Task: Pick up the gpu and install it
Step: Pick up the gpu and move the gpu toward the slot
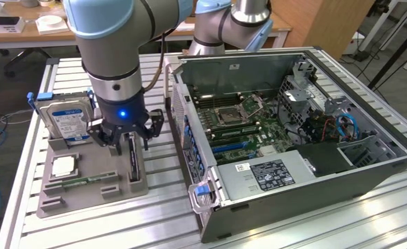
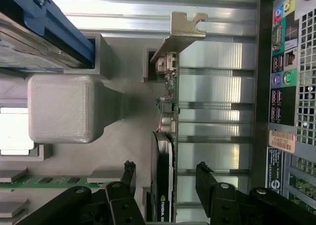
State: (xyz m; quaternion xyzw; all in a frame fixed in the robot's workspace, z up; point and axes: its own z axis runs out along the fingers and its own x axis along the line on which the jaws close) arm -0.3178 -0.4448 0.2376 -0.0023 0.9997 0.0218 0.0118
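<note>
The step in hand is picking up the gpu (image 2: 165, 171). It stands on its thin edge in a gray holder (image 1: 85, 196) on the tabletop (image 1: 120, 229), to the exterior view's left of the open computer case (image 1: 293, 207). The jaws are wide apart, one on each side of the card, and not squeezing it yet. I think a good grab needs both jaws pressing its flat sides evenly. I count one gpu, one hard drive (image 1: 65, 122), one green memory stick (image 1: 85, 181), one chip (image 1: 64, 166) and one case.

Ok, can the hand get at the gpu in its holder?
Probably yes: the hand is open with a finger either side of the gpu, which stands on edge in the gray holder, nothing between them.
</note>
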